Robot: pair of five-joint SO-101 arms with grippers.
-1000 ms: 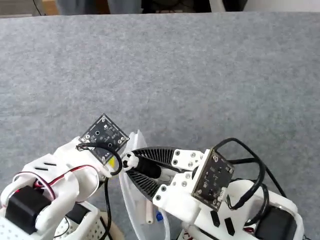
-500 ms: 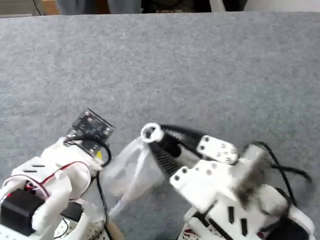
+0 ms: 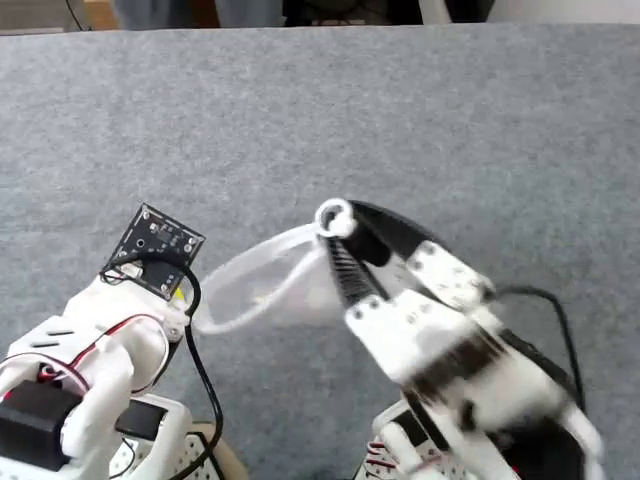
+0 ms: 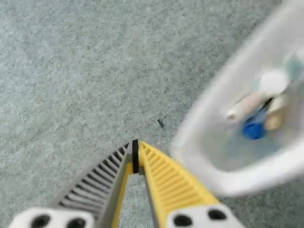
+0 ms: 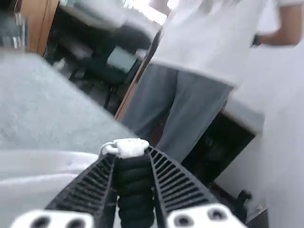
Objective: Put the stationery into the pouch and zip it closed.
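One pouch (image 3: 262, 287): clear, stationery (image 4: 255, 119) inside
Right pincer (image 3: 335, 220): clamped on pouch end
Left pincer (image 4: 135, 157): closed, empty, just beside pouch

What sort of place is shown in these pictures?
Probably an office or laboratory workroom: white robot arms stand at a table covered in grey felt-like cloth, and beyond it are wooden furniture and what looks like a dark chair.

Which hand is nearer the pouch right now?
Right. The right hand grips the pouch at one end; the left hand sits shut beside it, holding nothing.
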